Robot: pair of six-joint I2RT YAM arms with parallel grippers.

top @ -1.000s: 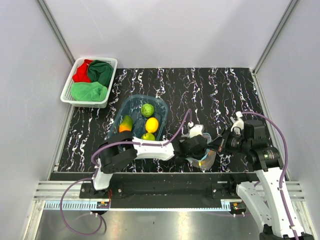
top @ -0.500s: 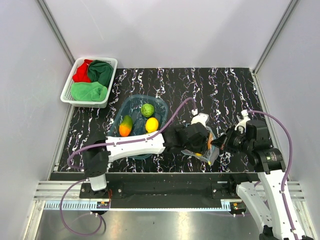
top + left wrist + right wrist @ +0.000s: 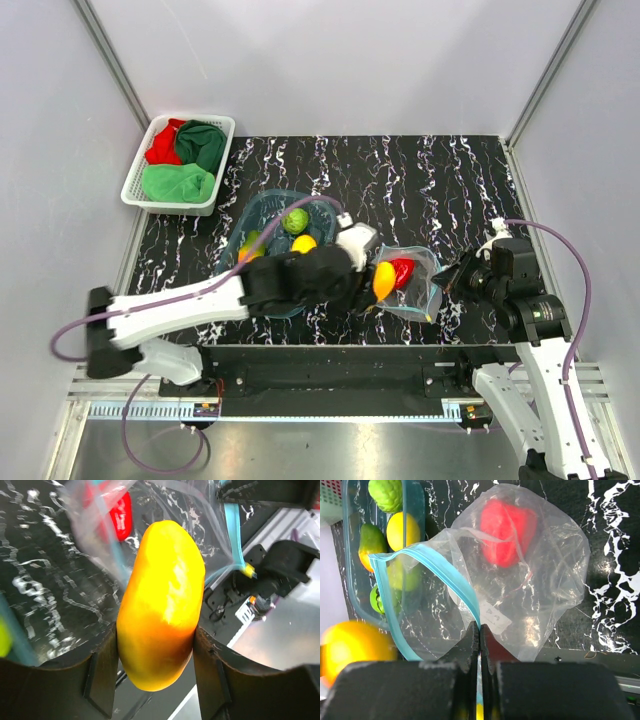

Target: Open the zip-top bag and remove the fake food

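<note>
The clear floppy plastic bag with a blue zip strip [image 3: 540, 595] lies open near the front edge of the black marbled table [image 3: 450, 175]. One red plastic fruit [image 3: 507, 532] is inside it. The right pincer [image 3: 480, 642] is pinched tight on the zip strip. The left pincer [image 3: 156, 672] squeezes one yellow-orange plastic fruit [image 3: 162, 595] just outside the bag's mouth. Beside them, the see-through blue tub [image 3: 262, 203] holds at least four small plastic fruits [image 3: 400, 530]. The table stretches wide behind the bag.

The smooth yellow-orange plastic fruit [image 3: 162, 605] was drawn out of the small clear floppy zip-top bag [image 3: 420, 292] by the left gripper [image 3: 372, 276], clamped between its fingers. The bag was spread wider and shifted away from the near edge, and a glossy red plastic piece [image 3: 403, 270] inside it was uncovered.
</note>
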